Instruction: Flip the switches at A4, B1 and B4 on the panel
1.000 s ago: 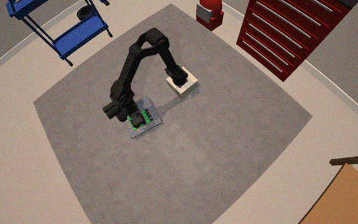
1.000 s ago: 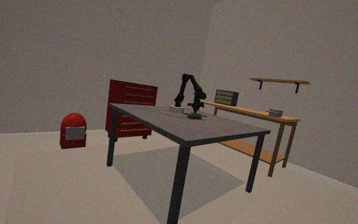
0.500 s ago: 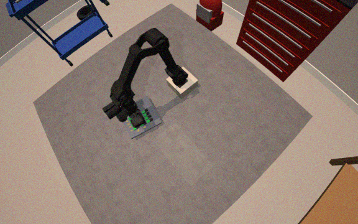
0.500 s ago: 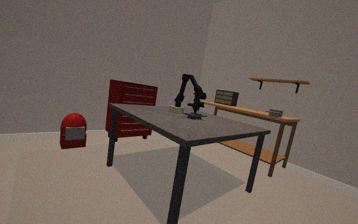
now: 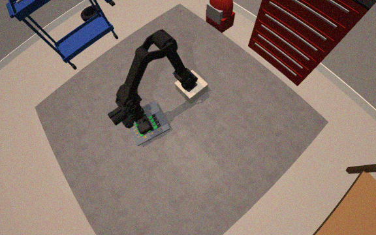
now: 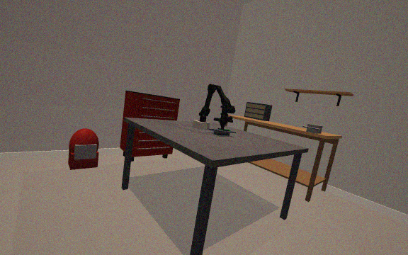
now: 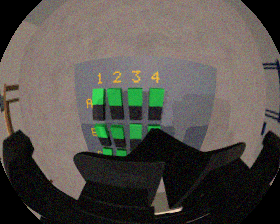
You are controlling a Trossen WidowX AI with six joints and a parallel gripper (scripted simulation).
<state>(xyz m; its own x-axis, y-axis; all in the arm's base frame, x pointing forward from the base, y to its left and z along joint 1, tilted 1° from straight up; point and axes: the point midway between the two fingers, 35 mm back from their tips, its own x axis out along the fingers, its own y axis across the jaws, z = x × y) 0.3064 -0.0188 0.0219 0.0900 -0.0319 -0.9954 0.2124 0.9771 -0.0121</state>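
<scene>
we see our tool (image 5: 144, 126) (image 7: 153, 132) closed on nothing, covering part of the switch panel (image 5: 162, 128) (image 6: 222, 133) (image 7: 191, 80); a pale block (image 5: 198, 88) (image 6: 200, 124) under the arm's foot sits near it on the bench (image 5: 194, 153) (image 6: 204, 145).

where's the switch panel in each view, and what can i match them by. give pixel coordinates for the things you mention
top: left of centre, partly under the gripper (image 5: 146, 132) (image 6: 222, 129) (image 7: 163, 162), switch panel (image 5: 164, 121) (image 6: 222, 134) (image 7: 188, 80)
exterior: right of centre, small on the table (image 6: 211, 149)
wrist: middle of the picture, lower part hidden by the gripper
shared landmark: the black gripper, at the panel in all three
</scene>
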